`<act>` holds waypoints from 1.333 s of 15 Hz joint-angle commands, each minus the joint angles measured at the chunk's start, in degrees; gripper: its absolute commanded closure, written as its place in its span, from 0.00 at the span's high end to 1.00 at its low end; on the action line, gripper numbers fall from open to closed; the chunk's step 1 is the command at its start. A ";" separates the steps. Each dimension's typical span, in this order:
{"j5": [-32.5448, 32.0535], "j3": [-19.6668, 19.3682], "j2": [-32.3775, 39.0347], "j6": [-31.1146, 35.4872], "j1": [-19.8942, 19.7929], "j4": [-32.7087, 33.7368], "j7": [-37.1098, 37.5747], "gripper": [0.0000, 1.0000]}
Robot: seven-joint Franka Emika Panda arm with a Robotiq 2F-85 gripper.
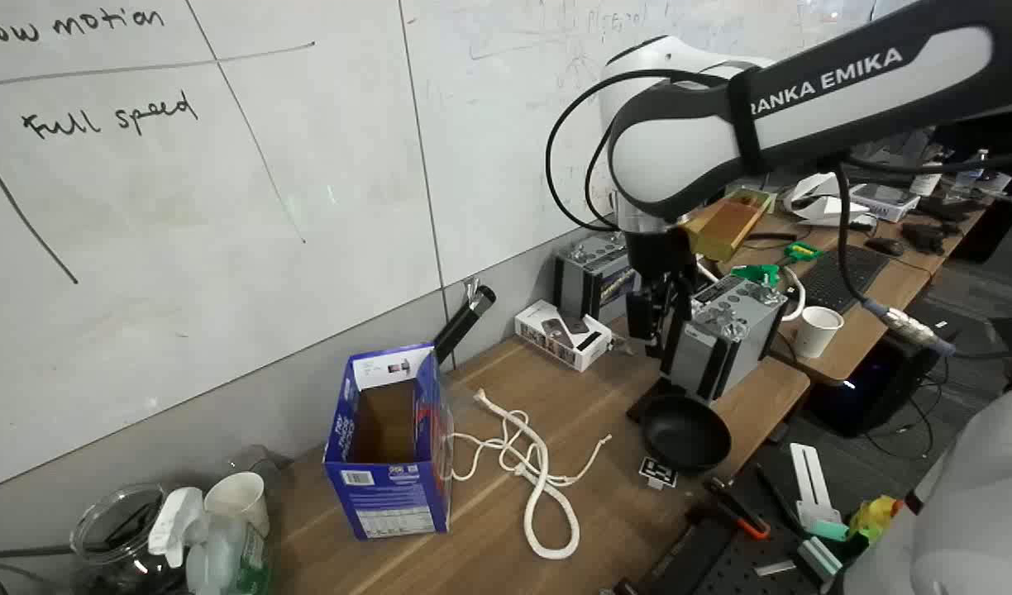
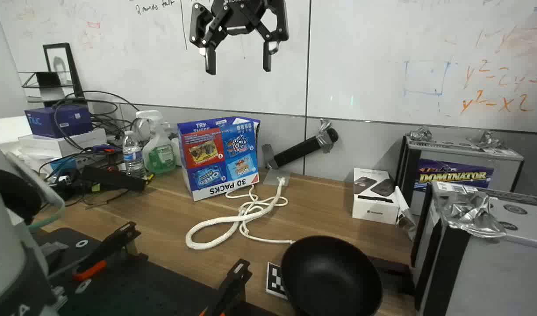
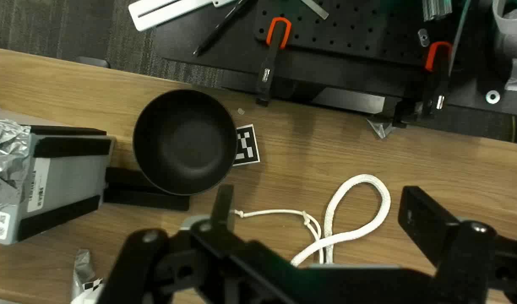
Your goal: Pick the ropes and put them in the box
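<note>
A thick white rope [image 1: 542, 459] [image 2: 251, 216] [image 3: 385, 202] lies looped on the wooden table. A thinner white rope [image 1: 593, 460] [image 2: 268, 240] [image 3: 279, 211] lies tangled with it, knotted at its end. The blue box [image 1: 398, 500] [image 2: 220, 158] stands upright with its open top up, close beside the ropes. It does not show in the wrist view. My gripper [image 1: 659, 330] [image 2: 238, 66] [image 3: 317, 202] is open and empty, high above the table. In the wrist view the ropes show between its fingers, far below; their other ends are hidden behind the gripper body.
A black pan [image 1: 686, 431] [image 2: 332, 276] [image 3: 186, 141] sits near the ropes, over a marker card [image 3: 246, 145]. Grey heavy cases [image 1: 725, 339] [image 2: 492, 272] and a white phone box [image 1: 560, 335] [image 2: 375, 206] stand nearby. A whiteboard wall [image 1: 324, 182] runs behind. Clamps [image 3: 267, 71] line the front edge.
</note>
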 commanded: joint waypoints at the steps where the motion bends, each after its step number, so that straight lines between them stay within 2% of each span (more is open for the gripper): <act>1: -0.09 -0.26 0.00 -0.09 0.31 0.25 0.12 1.00; 6: -0.09 -0.26 -0.02 -0.09 0.31 0.58 0.12 1.00; 9: -0.55 0.09 1.87 3.59 0.24 0.09 1.38 1.00; 13: 0.06 0.27 6.77 15.20 0.00 -1.31 4.26 1.00; 16: 0.22 0.55 10.84 26.43 -0.16 -3.43 6.89 1.00; 20: -0.12 1.21 19.45 38.25 -0.66 -4.40 13.15 1.00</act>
